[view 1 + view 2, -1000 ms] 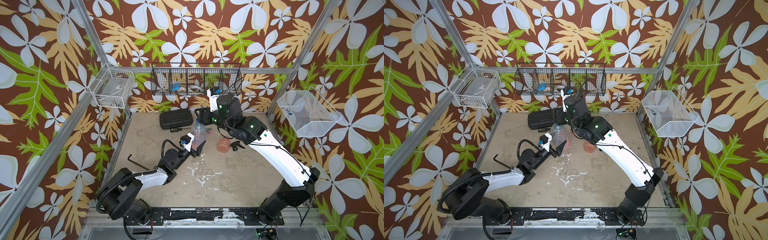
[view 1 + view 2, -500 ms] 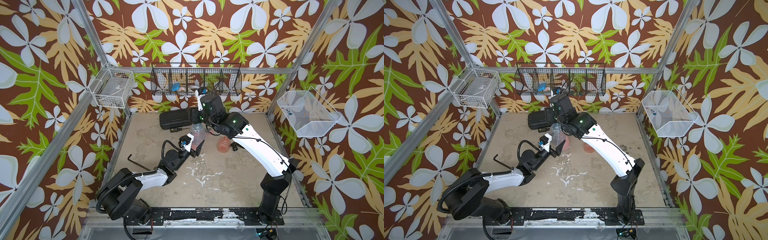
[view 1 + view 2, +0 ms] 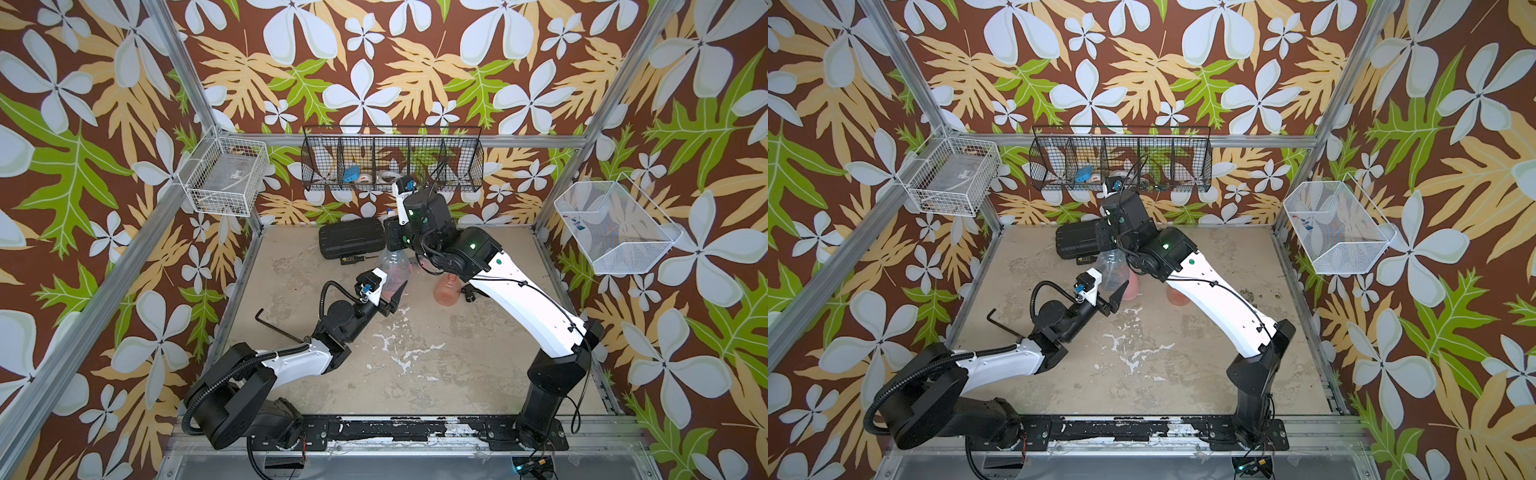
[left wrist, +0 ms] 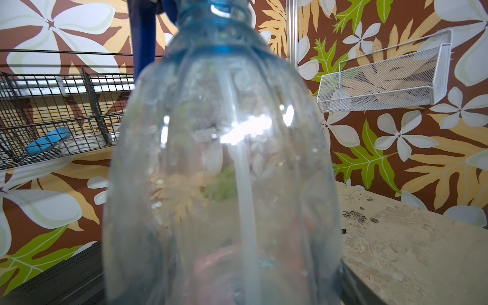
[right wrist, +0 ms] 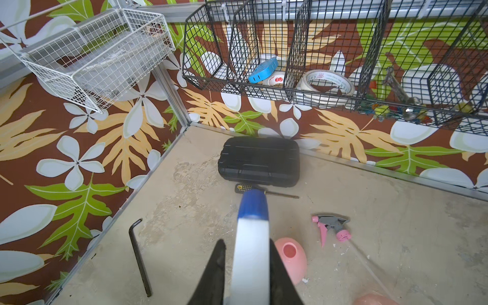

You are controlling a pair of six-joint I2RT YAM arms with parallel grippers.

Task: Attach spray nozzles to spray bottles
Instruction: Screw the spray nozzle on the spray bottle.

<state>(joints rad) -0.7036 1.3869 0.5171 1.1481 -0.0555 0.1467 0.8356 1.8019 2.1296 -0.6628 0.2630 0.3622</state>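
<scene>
the right arm (image 3: 532, 299) has moved only a little at the back middle over the last second, and its wrist now hangs above what the left arm (image 3: 291, 357) holds up; the left arm itself has not shifted

the left gripper (image 3: 390, 293) stays clamped round the lower body of the clear bluish bottle (image 3: 392, 266), which is upright, just in front of the black case (image 3: 351, 243)

the orange-red bottle (image 3: 448, 291) stands alone just beside the right forearm, and the pink bottle (image 5: 290, 257) stands upright with the grey-and-pink nozzle (image 5: 332, 227) near it, both untouched

the right gripper (image 5: 246, 241), wider a second ago, has narrowed until its fingers press both flanks of the white-and-blue nozzle (image 5: 250, 232)

seen through the bottle wall from the left wrist, the dip tube (image 4: 245, 198) already runs down inside and the blue collar (image 4: 219, 50) sits at the neck

so i judge the first nozzle is seated on its bottle and freshly gripped, with tightening the collar the step in hand, and two bottles are still without nozzles
</scene>
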